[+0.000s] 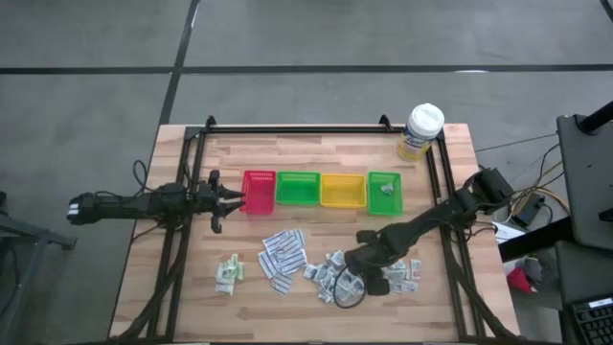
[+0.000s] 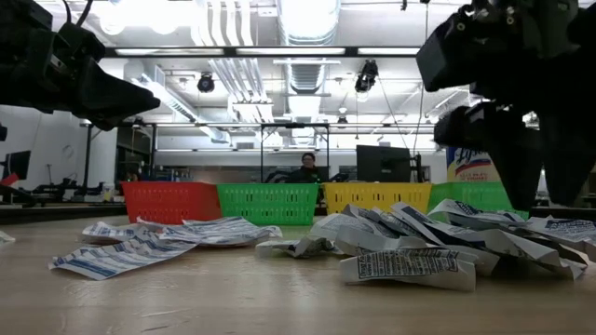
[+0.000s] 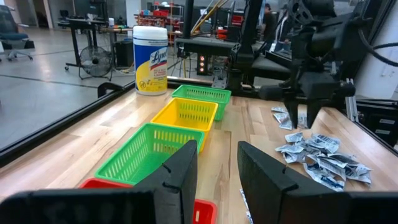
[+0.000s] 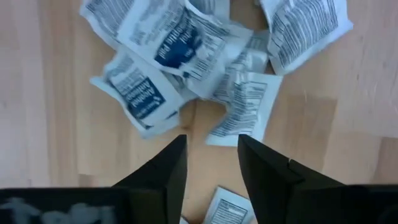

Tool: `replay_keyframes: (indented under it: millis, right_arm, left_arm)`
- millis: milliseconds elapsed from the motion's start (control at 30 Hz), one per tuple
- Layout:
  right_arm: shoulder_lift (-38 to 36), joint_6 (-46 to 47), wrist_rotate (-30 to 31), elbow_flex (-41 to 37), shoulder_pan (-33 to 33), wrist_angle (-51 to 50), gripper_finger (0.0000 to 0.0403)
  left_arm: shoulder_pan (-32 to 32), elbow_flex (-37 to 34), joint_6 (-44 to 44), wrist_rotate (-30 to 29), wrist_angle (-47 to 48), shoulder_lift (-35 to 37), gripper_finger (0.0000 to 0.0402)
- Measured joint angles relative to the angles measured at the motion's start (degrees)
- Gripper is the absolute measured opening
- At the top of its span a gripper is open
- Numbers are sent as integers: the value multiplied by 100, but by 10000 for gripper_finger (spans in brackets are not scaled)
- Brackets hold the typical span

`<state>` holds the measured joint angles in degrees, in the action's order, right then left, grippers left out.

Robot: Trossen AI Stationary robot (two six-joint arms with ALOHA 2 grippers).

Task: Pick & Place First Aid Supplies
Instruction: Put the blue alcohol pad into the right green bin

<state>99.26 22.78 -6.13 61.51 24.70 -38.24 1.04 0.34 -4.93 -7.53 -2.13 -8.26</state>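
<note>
I am reaching my right arm across the desk (image 1: 316, 307), its wrist pitched down, so my right jaws (image 4: 211, 163) are hanging over the middle heap of small square packets (image 1: 337, 273). One creased packet (image 4: 244, 112) is lying just ahead of the tips, its long axis running roughly along my reach. These jaws are standing apart, holding nothing. My left jaws (image 3: 216, 169) are waiting part-open beside the red tray (image 1: 259, 192).
</note>
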Motion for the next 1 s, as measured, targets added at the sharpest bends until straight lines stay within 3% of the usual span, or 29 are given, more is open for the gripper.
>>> replay_keyframes:
  millis: [400,1000]
  right_arm:
    - [24,425,467,83,5,136,147]
    - [24,885,501,-56,26,244,135]
  left_arm:
    - [0,0,0,0,2,-19,113]
    - [0,0,0,0,2,-19,113]
